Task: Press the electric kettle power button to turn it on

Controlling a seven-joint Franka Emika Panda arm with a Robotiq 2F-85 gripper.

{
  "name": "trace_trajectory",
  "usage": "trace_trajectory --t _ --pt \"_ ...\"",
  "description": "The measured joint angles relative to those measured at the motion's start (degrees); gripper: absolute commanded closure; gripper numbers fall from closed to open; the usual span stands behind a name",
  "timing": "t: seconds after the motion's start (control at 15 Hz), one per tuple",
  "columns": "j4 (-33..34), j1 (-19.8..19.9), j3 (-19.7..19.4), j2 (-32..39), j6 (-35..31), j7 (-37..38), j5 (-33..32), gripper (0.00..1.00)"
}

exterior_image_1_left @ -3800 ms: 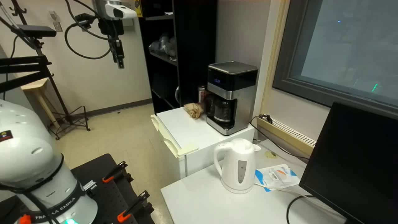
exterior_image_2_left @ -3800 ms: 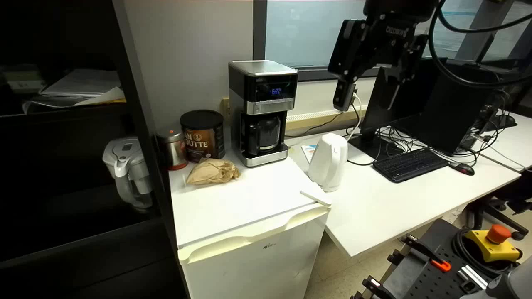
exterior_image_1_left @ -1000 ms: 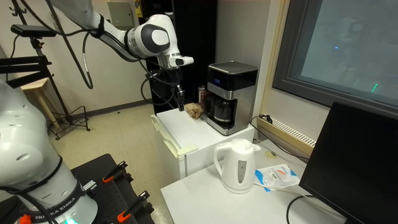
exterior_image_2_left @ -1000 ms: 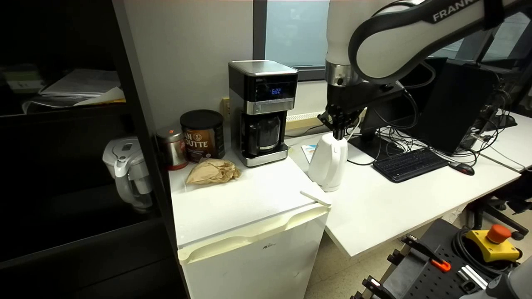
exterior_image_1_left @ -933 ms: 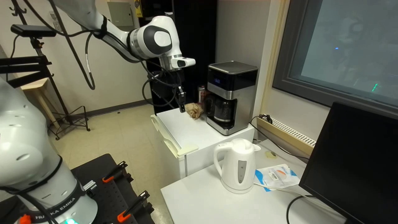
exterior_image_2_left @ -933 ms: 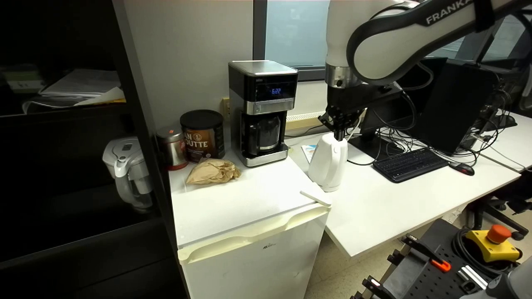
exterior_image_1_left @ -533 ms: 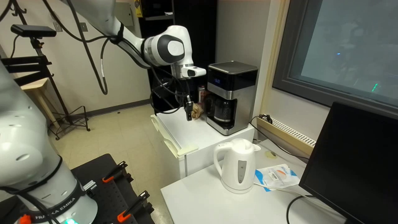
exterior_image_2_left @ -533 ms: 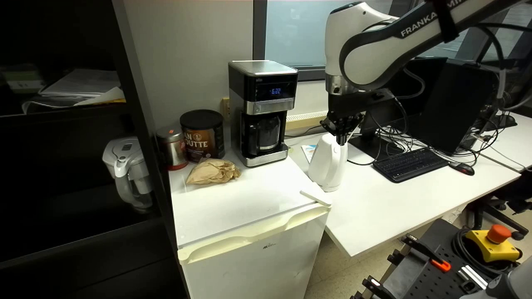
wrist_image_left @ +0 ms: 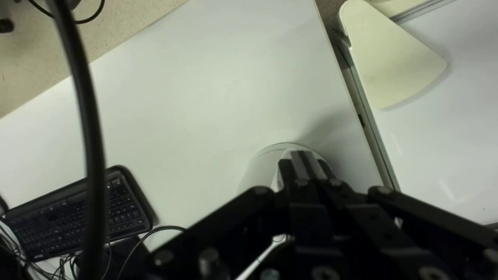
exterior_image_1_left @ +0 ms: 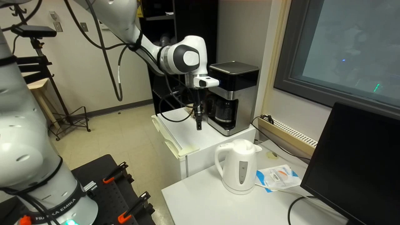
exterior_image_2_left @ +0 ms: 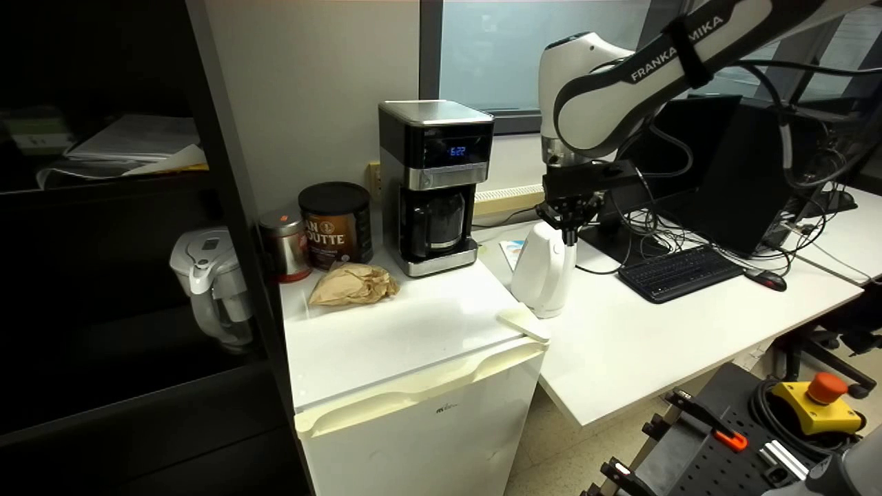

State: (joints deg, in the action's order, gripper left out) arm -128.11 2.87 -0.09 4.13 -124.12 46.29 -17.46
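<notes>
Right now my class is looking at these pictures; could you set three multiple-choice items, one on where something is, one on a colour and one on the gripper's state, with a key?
1. Where does the kettle stand?
A) On the floor
B) On the desk
C) On the coffee machine

2. What colour is the paper bag?
A) Green
B) Blue
C) Brown

3. How is the gripper?
A) Shut
B) Wide open
C) Clamped on the paper bag

Key:
1 B: both exterior views show it on the white top.
2 C: an exterior view shows its crumpled brown paper.
3 A: the wrist view shows its jaws together.
</notes>
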Motion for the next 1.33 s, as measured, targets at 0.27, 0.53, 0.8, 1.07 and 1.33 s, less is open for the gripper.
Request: trace_trajectory --t 0.27,0.53,0.8,1.07,1.33 --pt "2.64 -0.02 -1.87 3.4 -0.05 3.92 0.04 1.0" --pt "5.02 -0.02 -3.81 6.54 -0.93 7.23 0.11 1.0" --pt "7.35 -0.02 -5.63 9.74 -1.79 9.97 0.3 1.0" --pt "9.52 -0.01 -7.09 12.89 -2.8 12.02 0.73 1.0" --pt "11.34 -0.02 -8.12 15.37 -4.72 13.74 1.44 1.0"
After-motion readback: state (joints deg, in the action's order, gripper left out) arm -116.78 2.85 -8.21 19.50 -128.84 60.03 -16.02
